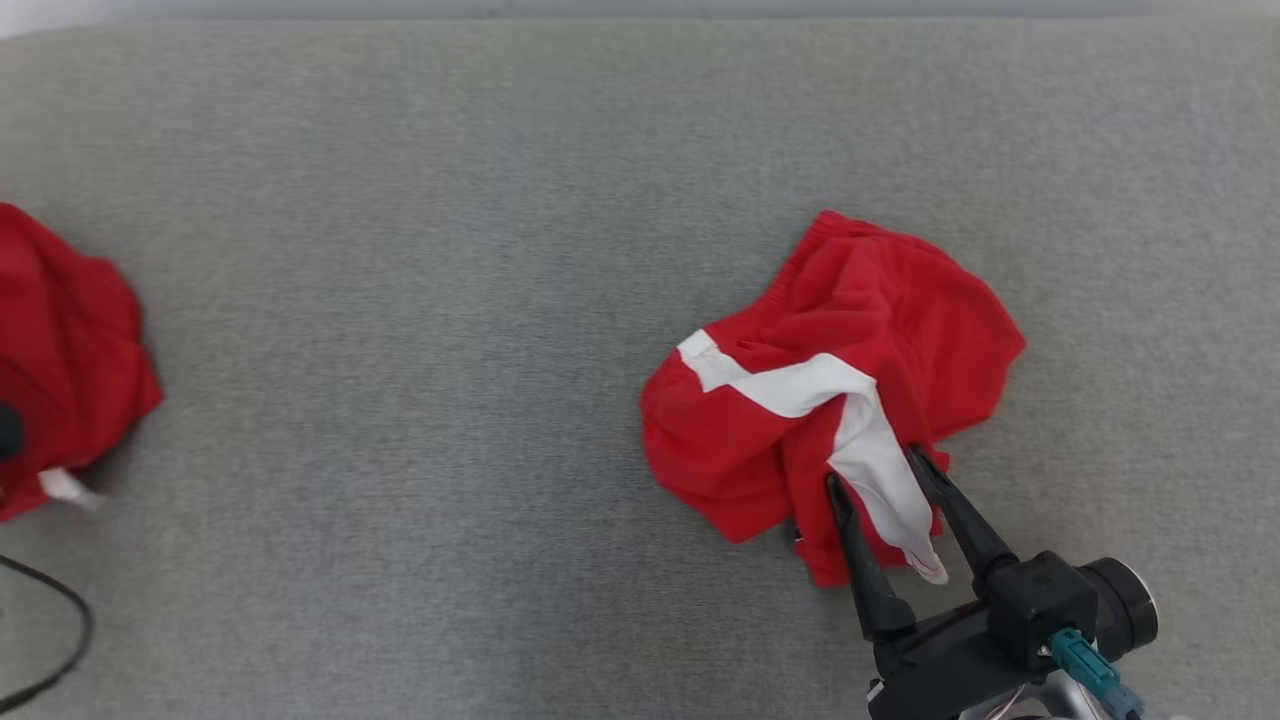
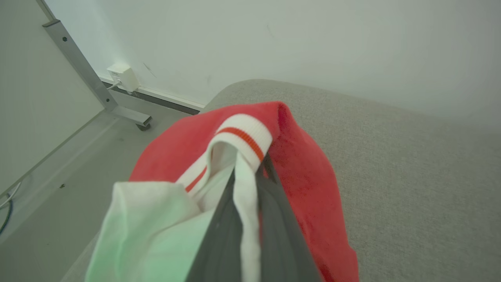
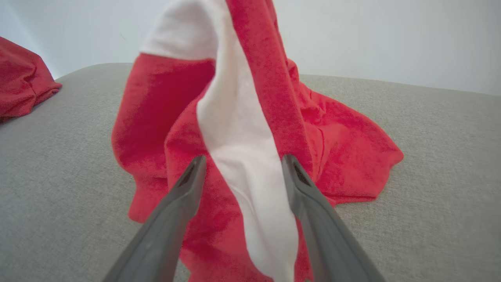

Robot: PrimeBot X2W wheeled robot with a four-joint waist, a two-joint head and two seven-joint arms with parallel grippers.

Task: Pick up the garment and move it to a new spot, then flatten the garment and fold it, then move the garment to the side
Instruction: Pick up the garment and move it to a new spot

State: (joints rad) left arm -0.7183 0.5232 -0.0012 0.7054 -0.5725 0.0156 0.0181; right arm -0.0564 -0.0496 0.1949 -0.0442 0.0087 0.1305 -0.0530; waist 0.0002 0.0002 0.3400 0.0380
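My right end effector (image 1: pixel 873 466) is spread wide, its two dark fingers (image 3: pixel 172 219) apart on either side of the white band (image 1: pixel 800 385) of the red garment (image 1: pixel 880 310). The fingertips sit against the near edge of the cloth without pinching it. In my right wrist view (image 3: pixel 243 158) the white band runs down between the fingers, with red cloth on both sides of it.

This red garment lies crumpled on the grey padded surface (image 1: pixel 450 250), right of the middle as my head camera sees it. Its gathered, ribbed hem is on the far side and the white band crosses the near part.

My left end effector (image 2: pixel 250 184) is closed tight on the other red garment (image 2: pixel 313 176). A strip of white cloth is caught between the two fingers, and a ribbed white cuff (image 2: pixel 246 137) with a thin red stripe drapes over the fingertips. Pale cloth bunches on the near left of that view.

From the head camera the other red garment (image 1: pixel 70 350) is at the far left edge of the surface, well apart from the first one. A black cable (image 1: pixel 60 640) loops at the lower left.

Beyond the rounded end of the surface, my left wrist camera shows a pale floor (image 2: pixel 58 196), a white wall (image 2: pixel 313 47), a metal leg on a caster (image 2: pixel 90 74) and a small white box (image 2: pixel 123 76) at the skirting
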